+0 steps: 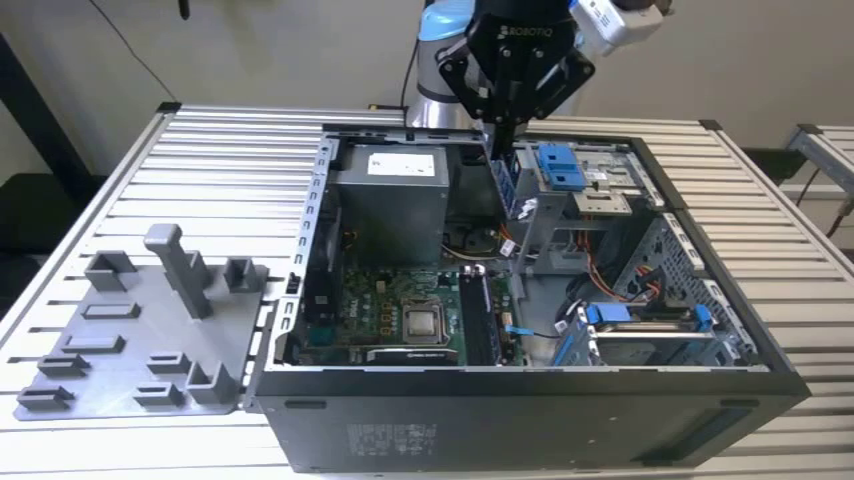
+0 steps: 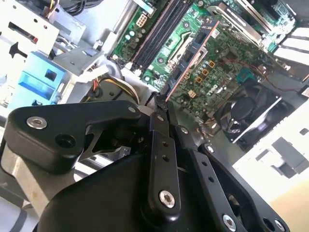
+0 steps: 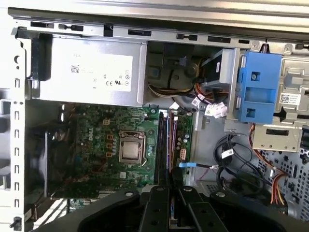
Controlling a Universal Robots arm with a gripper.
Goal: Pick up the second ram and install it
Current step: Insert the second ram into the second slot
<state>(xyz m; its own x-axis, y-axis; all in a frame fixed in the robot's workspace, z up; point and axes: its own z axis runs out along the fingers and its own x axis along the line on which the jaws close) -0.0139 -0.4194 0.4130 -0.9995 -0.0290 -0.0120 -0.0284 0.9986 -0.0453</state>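
Two black fingers of the one gripper (image 2: 160,110) pinch the near end of a single memory stick, the second ram (image 2: 195,48). It juts straight out beyond the fingertips, edge-on, with one motherboard (image 2: 231,63) farther beyond it inside the one open computer case (image 1: 534,420) under the gripper. One grey tray (image 1: 134,340) lies well aside.

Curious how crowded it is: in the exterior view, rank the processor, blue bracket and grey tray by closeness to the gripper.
1. Blue bracket, beside the gripper.
2. Processor, on the motherboard.
3. Grey tray, exterior view's far left.
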